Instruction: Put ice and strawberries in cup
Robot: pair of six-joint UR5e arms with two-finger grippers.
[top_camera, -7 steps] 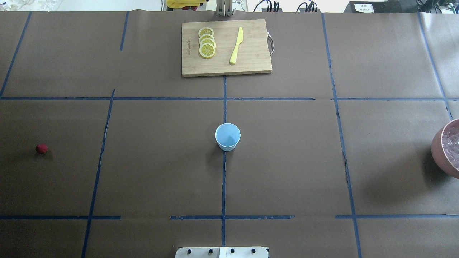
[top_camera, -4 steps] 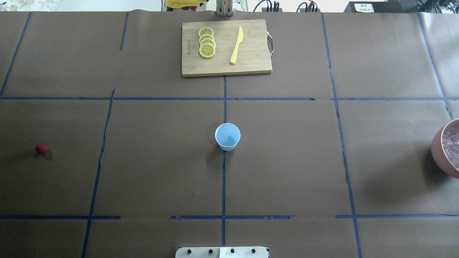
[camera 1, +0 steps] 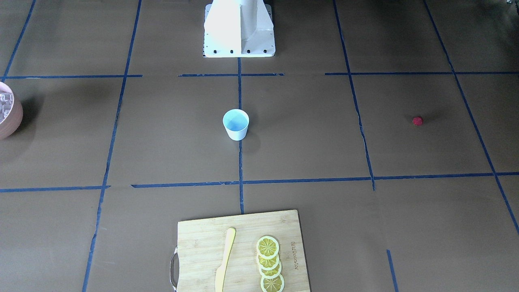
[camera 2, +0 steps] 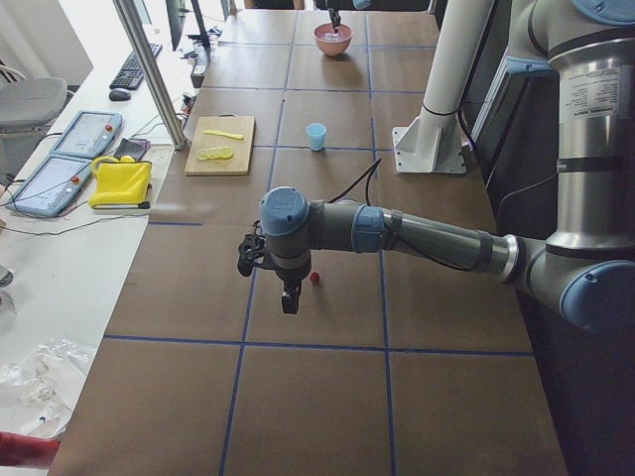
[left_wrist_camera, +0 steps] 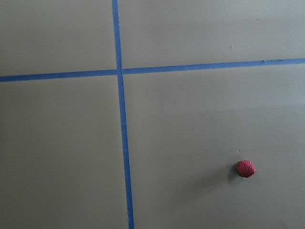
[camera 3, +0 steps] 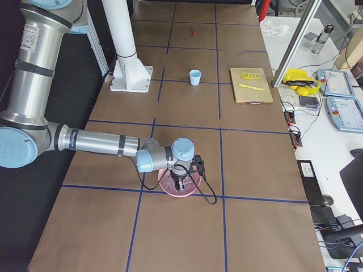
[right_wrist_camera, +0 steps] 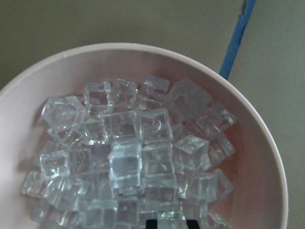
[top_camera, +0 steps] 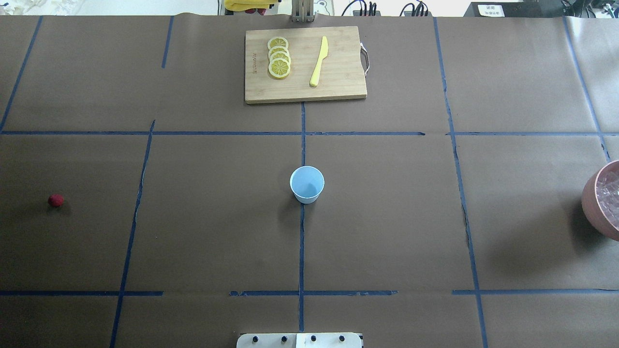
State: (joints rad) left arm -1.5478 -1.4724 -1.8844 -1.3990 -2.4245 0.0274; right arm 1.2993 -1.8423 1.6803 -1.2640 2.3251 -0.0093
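Under right wrist camera, heaped ice [right_wrist_camera: 126, 164]

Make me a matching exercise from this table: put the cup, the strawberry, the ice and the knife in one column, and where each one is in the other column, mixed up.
Things
1. cup
2. strawberry
3. ice
4. knife

Places
A. piled in the pink bowl
B. on the cutting board, beside the lemon slices
C. alone on the bare table, on the robot's left side
D. in the middle, empty, standing on a tape line

Pairs: 1-D, 2-C, 3-A, 4-B
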